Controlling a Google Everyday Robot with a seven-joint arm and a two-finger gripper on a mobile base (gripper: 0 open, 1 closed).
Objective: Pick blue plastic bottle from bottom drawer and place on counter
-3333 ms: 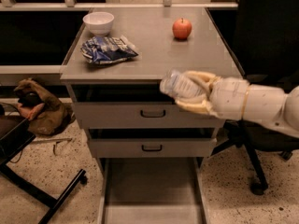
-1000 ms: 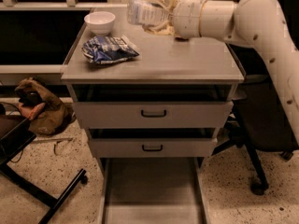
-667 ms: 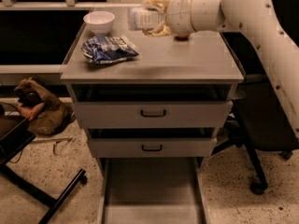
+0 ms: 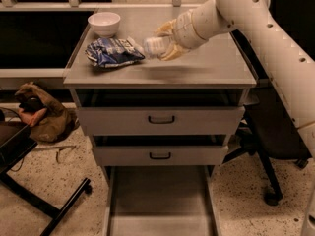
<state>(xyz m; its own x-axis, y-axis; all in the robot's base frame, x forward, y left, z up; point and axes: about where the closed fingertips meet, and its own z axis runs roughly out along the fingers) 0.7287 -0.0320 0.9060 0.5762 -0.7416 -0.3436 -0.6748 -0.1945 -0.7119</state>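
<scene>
My claw (image 4: 166, 42) hangs over the middle of the tabletop (image 4: 216, 68). Its two fingers pinch the bottle (image 4: 153, 46), which lies sideways in my grip, low over the surface, with its free end poking out past my fingertips; I cannot tell whether it touches the top. Just beyond that free end lies the snack bag (image 4: 112, 52), the bowl (image 4: 104, 22) stands further back on the same side of the claw, and well below the claw the bottom drawer (image 4: 160, 195) is pulled out.
</scene>
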